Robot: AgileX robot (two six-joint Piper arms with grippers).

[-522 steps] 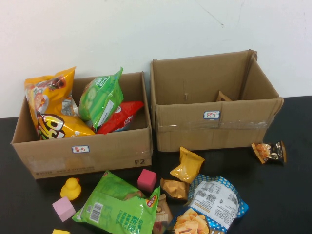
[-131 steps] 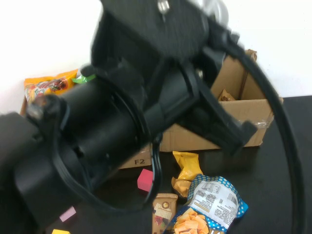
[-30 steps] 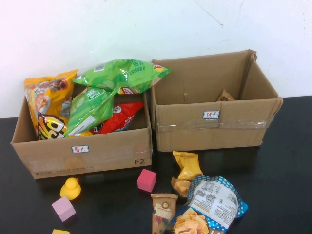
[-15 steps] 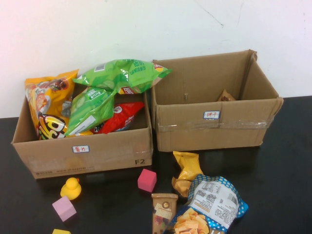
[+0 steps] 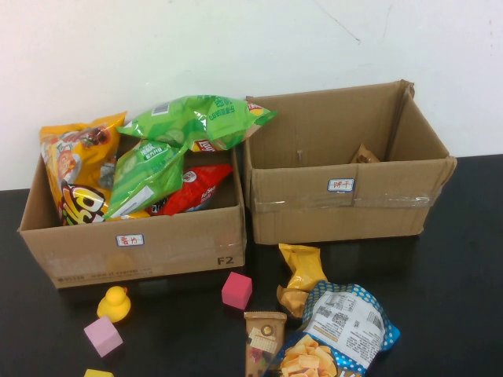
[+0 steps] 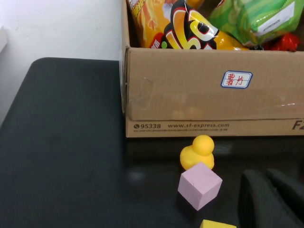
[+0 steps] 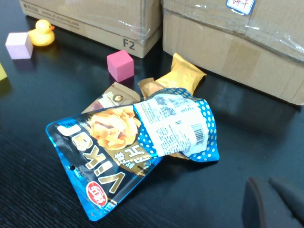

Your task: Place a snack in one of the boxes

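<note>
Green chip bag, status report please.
Green chip bag lies atop the left box, overhanging the right box. Left end effector near pink cube; right end effector beside blue bag. Both empty.

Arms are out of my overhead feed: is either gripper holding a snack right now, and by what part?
Nothing is held. The left gripper sits empty near the pink cube; the right gripper is empty beside the blue chip bag.
</note>
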